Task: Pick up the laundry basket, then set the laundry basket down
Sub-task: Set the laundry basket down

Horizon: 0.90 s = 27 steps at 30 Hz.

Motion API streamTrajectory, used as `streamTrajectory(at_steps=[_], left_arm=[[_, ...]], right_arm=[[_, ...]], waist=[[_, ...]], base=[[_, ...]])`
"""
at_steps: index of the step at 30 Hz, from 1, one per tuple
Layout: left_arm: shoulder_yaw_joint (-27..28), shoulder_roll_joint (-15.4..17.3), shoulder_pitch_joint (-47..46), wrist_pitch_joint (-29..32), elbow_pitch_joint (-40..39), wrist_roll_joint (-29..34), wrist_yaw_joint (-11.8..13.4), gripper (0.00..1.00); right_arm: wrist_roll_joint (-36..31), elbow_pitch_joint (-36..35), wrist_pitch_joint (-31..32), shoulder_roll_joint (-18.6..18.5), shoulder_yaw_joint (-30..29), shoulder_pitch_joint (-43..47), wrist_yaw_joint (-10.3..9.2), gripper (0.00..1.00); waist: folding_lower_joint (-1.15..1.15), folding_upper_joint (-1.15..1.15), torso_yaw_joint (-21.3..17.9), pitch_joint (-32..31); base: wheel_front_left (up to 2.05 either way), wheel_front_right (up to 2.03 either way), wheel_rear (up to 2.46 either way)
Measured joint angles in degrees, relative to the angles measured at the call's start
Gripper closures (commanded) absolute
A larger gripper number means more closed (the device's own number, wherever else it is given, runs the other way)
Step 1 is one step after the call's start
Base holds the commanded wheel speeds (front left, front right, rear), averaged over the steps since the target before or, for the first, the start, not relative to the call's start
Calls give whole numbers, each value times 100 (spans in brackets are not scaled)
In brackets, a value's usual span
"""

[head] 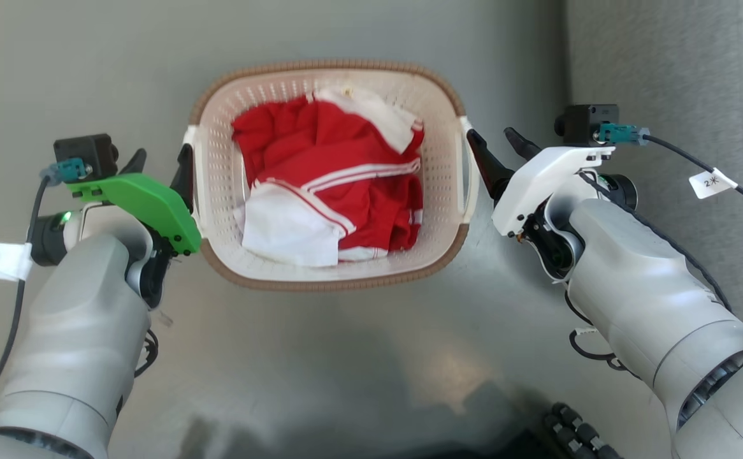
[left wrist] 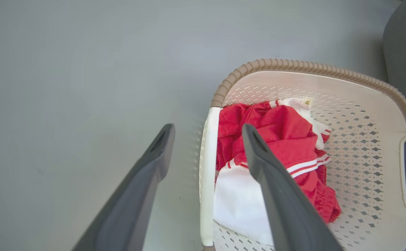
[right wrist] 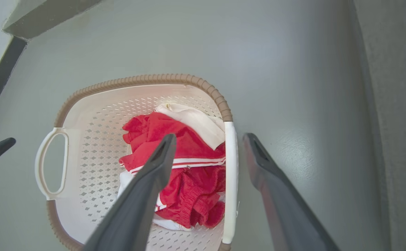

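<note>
The laundry basket, cream-white with a brown rim, appears to rest on the grey floor, holding red and white clothes. My left gripper is open at the basket's left side. In the left wrist view the left gripper straddles the white left handle, one finger over the inside and one outside. My right gripper is open at the basket's right side. The right wrist view shows the right gripper straddling the right handle the same way. Neither gripper clasps the basket.
A darker grey textured surface runs along the right of the floor. My dark wheeled base shows at the bottom. A wall foot with a dark strip shows at the top left of the right wrist view.
</note>
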Motion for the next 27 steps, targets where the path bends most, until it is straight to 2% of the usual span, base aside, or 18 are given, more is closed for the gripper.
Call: streamTrajectory(at_steps=[11, 17, 22, 27], left_arm=[[-46, 23, 280, -159, -550, -15, 1, 0], [-14, 136, 619, -175, -909, -30, 1, 0], [322, 402, 770, -176, -1413, -3, 1, 0], [576, 409, 1074, -176, -1878, 156, 1, 0]], right_arm=[[-130, -148, -62, -49, -78, 11, 0, 0], [-389, -664, -62, -270, -520, 10, 0, 0], [-665, -929, -68, -466, -832, 229, -9, 0], [-944, -1254, -69, -702, -1187, 669, -79, 0]], waist=[[0, 0, -67, -862], [0, 0, -87, -1351], [-1, 0, -98, -1760], [-1, 0, -90, -2168]], base=[[0, 0, 0], [0, 0, 0], [0, 0, 0], [0, 0, 0]])
